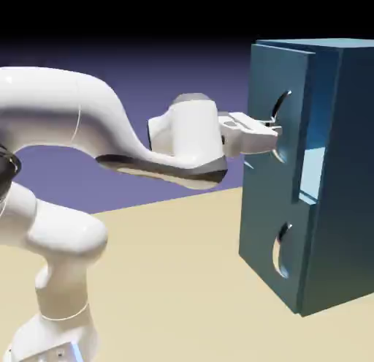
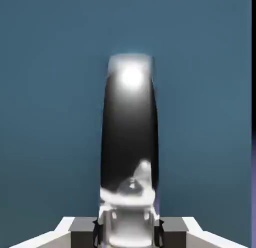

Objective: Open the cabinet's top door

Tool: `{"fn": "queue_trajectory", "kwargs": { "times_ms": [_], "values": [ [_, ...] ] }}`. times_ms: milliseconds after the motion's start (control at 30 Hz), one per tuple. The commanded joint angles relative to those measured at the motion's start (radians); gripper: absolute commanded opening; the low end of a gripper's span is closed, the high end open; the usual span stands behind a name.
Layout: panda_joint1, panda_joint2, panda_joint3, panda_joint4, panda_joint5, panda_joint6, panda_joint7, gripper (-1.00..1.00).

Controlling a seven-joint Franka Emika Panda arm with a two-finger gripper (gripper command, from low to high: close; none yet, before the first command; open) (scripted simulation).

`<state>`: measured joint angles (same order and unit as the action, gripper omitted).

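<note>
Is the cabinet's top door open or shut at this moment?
Partly open. In the exterior view the top door stands out from the cabinet, showing pale interior behind it. The gripper is shut on the handle.

The robot arm (image 1: 51, 119) is glossy white, built of thick rounded segments with thin seam lines. A dark grey band runs under its forearm, and a grey cap tops the wrist. Its gripper (image 1: 272, 129) is white, with small grey finger tips (image 2: 83, 231).

Rendered simulation, plain violet backdrop (image 1: 175, 68), flat tan table (image 1: 182, 265), untextured surfaces
</note>
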<state>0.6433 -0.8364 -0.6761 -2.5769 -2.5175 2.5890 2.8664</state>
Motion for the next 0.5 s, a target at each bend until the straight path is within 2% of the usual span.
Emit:
{"fn": "queue_trajectory", "kwargs": {
  "times_ms": [0, 467],
  "values": [
    [-0.033, 0.003, 0.036, -0.015, 0.026, -0.012, 0.003, -1.0],
    [-0.453, -0.013, 0.543, -0.147, 0.406, -0.091, 0.017, -1.0]
  ]
}}
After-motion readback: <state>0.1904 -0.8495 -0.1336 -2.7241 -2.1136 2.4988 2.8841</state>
